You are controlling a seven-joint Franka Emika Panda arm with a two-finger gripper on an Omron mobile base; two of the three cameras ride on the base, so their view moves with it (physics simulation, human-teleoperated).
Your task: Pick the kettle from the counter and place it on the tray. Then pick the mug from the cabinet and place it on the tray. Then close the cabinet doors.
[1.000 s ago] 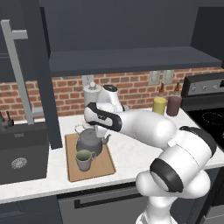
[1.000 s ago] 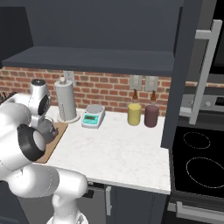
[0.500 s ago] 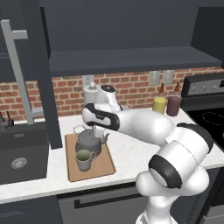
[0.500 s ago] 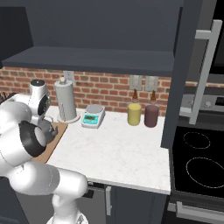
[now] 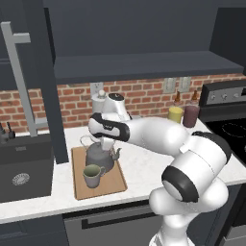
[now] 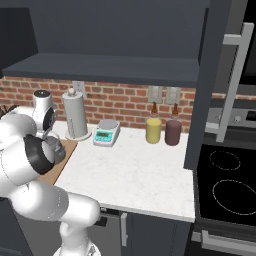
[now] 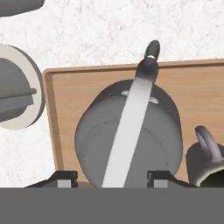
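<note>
My gripper (image 7: 109, 177) hangs with jaws apart and empty above the one kettle (image 7: 129, 131), its handle running up between them, and the one mug (image 7: 205, 162) sits to one side, both on the tray (image 7: 65, 94) (placing looks finished), two cabinet doors (image 5: 45, 81) open

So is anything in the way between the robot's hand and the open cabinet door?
Nothing visible stands between the gripper and the left cabinet door. The handle of the kettle runs between the open jaws, though, so the gripper likely must lift clear first.
</note>
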